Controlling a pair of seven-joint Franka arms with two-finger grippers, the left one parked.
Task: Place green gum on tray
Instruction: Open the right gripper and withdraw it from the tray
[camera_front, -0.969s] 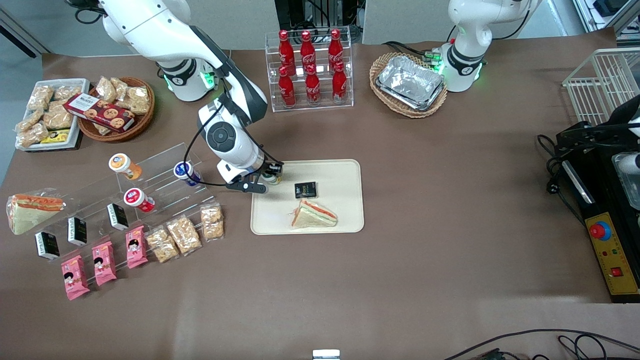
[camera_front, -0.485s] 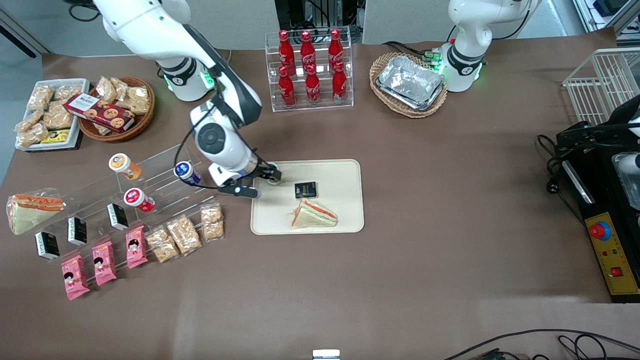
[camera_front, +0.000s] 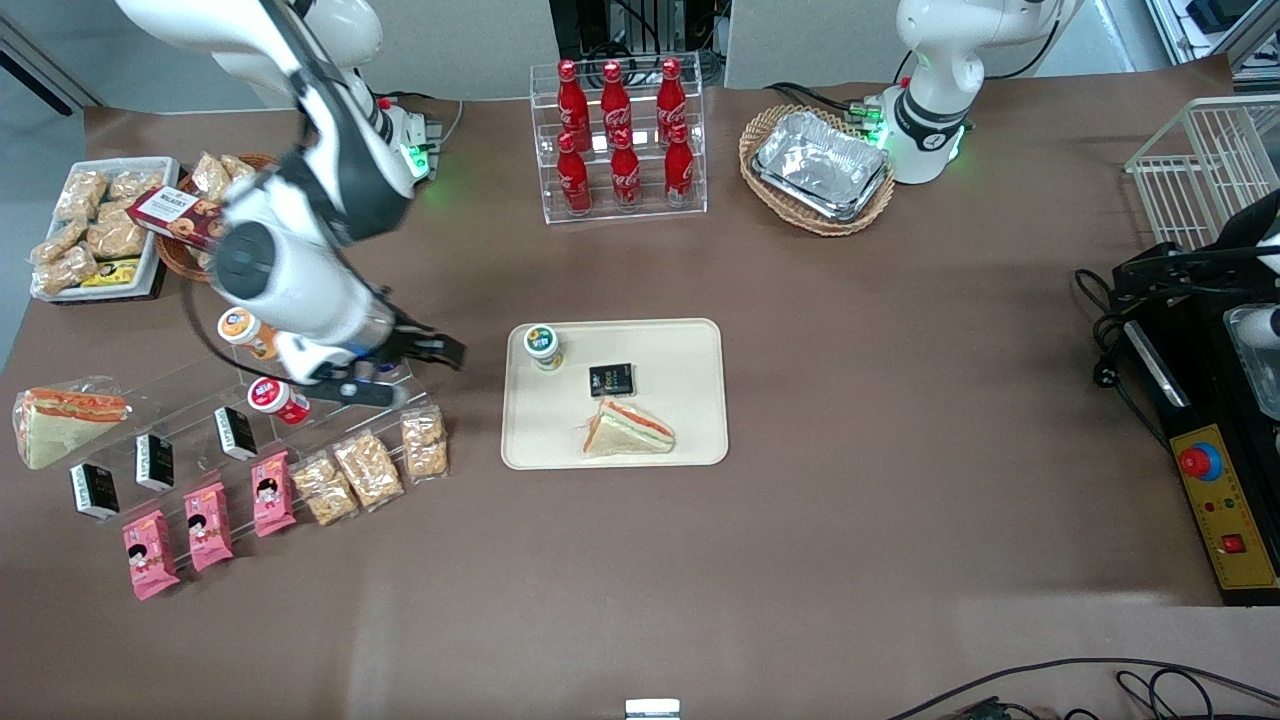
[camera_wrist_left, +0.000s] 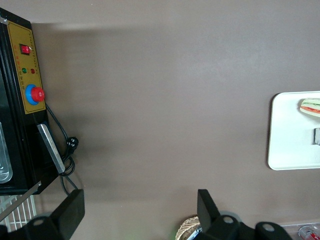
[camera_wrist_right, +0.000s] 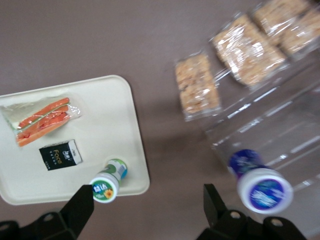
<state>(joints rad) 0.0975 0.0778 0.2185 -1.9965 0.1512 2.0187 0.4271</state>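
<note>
The green gum stands upright on the beige tray, in the tray's corner farthest from the front camera and nearest the working arm's end. My gripper is open and empty. It hovers above the table between the tray and the clear acrylic shelf, apart from the gum. In the right wrist view the gum shows its white lid with a green centre on the tray, close to one fingertip of the open gripper. The tray's edge also shows in the left wrist view.
A wrapped sandwich and a black packet lie on the tray. The acrylic shelf holds an orange-lidded canister, a red-lidded one and a blue-lidded one. Snack packets lie beside it. A cola rack stands farther back.
The gripper let go of the green gum, which now stands free on the tray. The arm rose and swung away toward the working arm's end, over the acrylic shelf.
</note>
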